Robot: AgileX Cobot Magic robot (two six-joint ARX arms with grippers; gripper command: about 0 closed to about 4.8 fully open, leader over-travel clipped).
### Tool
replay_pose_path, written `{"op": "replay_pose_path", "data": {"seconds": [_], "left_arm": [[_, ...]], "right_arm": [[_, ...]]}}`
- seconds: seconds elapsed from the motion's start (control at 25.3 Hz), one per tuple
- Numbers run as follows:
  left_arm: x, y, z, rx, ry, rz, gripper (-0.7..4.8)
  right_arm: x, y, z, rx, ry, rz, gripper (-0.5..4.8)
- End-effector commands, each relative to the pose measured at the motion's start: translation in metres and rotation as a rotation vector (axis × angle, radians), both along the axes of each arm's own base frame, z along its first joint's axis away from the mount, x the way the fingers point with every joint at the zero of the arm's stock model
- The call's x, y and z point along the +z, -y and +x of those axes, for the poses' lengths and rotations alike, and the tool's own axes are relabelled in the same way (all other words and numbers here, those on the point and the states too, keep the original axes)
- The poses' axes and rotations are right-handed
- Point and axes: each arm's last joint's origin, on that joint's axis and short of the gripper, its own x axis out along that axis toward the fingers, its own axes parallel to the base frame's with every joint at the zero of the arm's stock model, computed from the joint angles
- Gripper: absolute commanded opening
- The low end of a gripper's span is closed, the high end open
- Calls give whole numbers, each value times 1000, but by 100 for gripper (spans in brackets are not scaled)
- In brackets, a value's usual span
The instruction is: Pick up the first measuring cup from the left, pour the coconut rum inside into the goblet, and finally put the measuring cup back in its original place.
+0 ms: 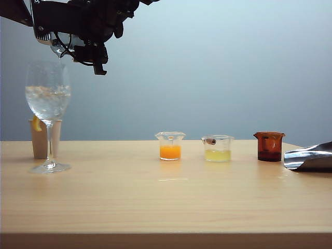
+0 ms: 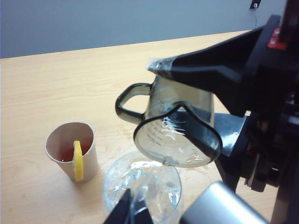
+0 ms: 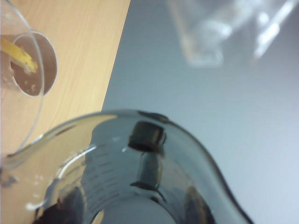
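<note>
Left wrist shows right gripper [image 2: 196, 88] gripping tipped measuring cup [image 2: 175, 126].

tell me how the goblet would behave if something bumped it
The goblet probably tips easily: a tall thin stem on a small foot, with ice and liquid up in the bowl. Its thin clear glass looks fragile. The right gripper tilts the measuring cup just above its rim.

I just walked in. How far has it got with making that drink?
Picked up already: the right fingers hold the smoky measuring cup tipped over the goblet. The pour is in hand or nearly finished; I can see a little liquid falling. Left: returning the cup to the table. The left fingers hover nearby.
</note>
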Motion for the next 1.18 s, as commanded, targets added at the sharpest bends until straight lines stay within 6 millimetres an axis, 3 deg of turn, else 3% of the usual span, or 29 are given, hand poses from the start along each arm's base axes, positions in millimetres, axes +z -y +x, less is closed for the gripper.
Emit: {"op": "replay_pose_path", "data": {"seconds": [0.04, 0.91, 1.07, 1.18], "left_arm": [[2, 0, 0, -4, 18, 0, -4], [2, 0, 0, -3, 18, 1, -4], [2, 0, 0, -4, 18, 1, -4], [2, 0, 0, -3, 17, 1, -4]], "right_arm": [[13, 1, -1, -4, 46, 40, 144], [17, 2, 0, 54, 137, 7, 144], [17, 3, 1, 29, 90, 63, 144], [19, 5, 3, -66, -11, 204, 143]]}}
